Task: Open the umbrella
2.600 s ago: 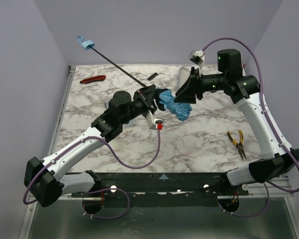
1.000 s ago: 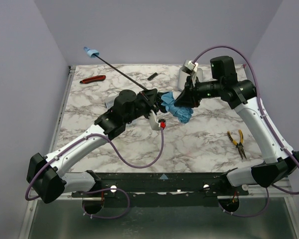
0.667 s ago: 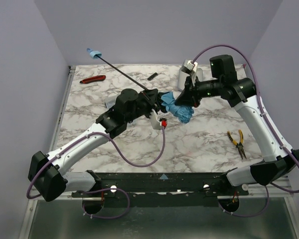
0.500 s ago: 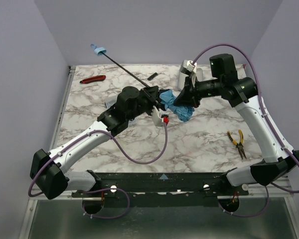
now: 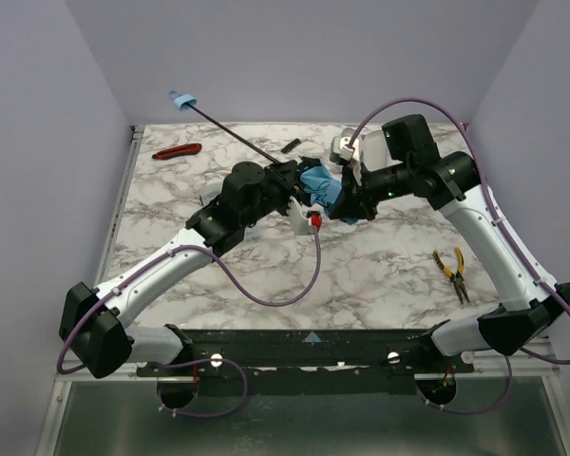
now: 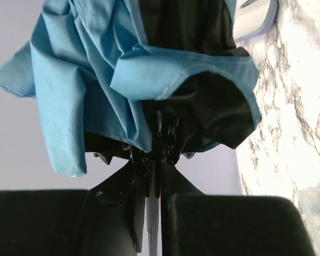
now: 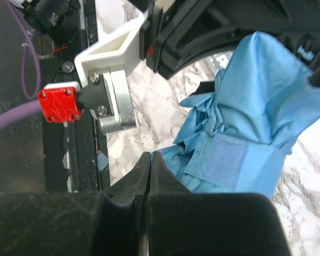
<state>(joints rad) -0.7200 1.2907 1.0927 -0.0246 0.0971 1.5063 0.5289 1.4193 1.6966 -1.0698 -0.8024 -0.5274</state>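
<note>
The umbrella is held in the air above the table, with its sky-blue canopy folded and bunched. Its thin black shaft slopes up and left to the small blue handle. My left gripper is shut on the shaft just below the canopy. In the left wrist view the grey tube runs between its fingers, with the blue canopy and its black underside hanging over them. My right gripper is shut. Its tips sit at the lower edge of the canopy, and no fabric shows between them.
A red-handled tool and a small black piece lie at the back. Yellow pliers lie at the right. A white object stands behind the right gripper. A clear plastic box sits under the left arm. Lavender walls enclose the table.
My right gripper was about half open and has closed. It moved towards me and down to the canopy's edge. The left arm carried the umbrella slightly right, and the handle swung a little.
</note>
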